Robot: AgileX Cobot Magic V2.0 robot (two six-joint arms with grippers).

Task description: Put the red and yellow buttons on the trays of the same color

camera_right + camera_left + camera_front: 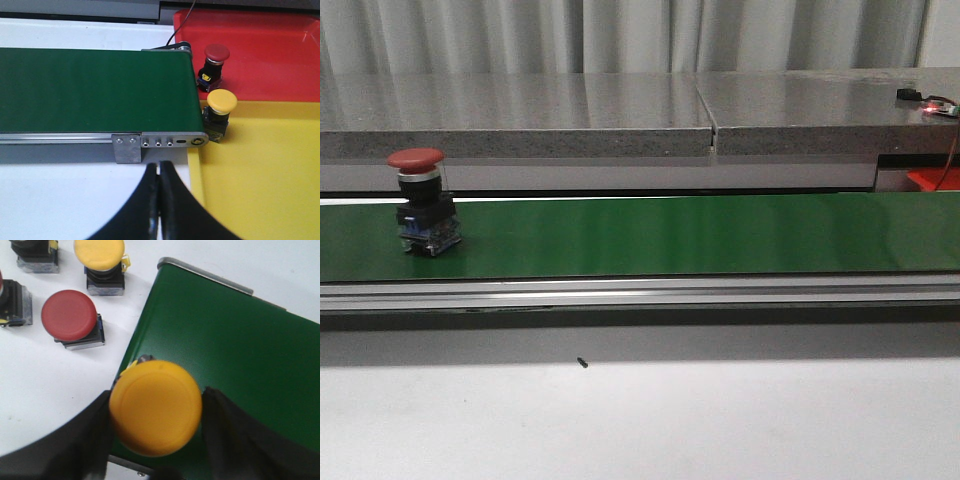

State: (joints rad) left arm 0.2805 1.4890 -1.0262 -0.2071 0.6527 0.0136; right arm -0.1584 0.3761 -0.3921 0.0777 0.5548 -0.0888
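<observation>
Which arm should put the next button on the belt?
Left. Its tool already grips a yellow button over the green belt. The right tool is shut and empty at the tray end.

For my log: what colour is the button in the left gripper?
Yellow button, clearest in the left wrist view.

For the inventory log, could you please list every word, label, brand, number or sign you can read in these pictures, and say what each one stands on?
None: no readable text shows in any view.
The red mushroom-head push button standing on the green conveyor belt shows no lettering.
The yellow mushroom-head push button held in the left claw has a plain cap.
The red plastic tray and the yellow plastic tray bear no marking.
</observation>
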